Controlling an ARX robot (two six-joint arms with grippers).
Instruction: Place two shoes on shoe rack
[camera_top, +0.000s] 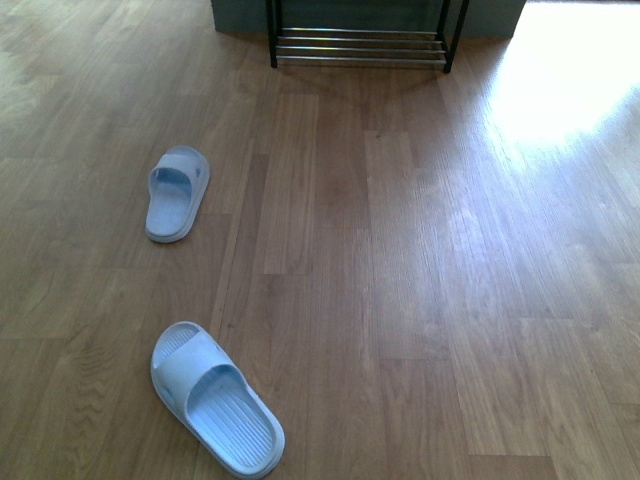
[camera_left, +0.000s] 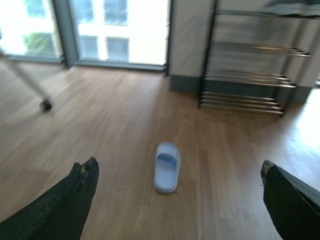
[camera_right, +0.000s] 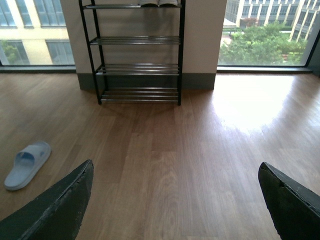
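Front view has both pale blue shoes on the left of the wooden floor (camera_top: 420, 300). The far slide (camera_top: 178, 193) lies flat with its toe toward the shoe rack (camera_top: 360, 47), and the near slide (camera_top: 217, 400) sits at a slant close to the robot. They are well apart from each other and from the rack, and neither arm shows. Left wrist view is blurred. The left hand (camera_left: 178, 165) is spread wide and grasps nothing, with what looks like the far slide on the floor beyond its fingers and the rack near the wall behind. Right wrist view shows the right hand (camera_right: 176, 164) likewise released and empty, facing the rack, with a slide off to one side. I judge nothing of the task is done yet. The smooth boards could let a light rubber slide skid away under a closing hand. The thin, spaced rods could let a slide tip or slip through if it is set down crooked.
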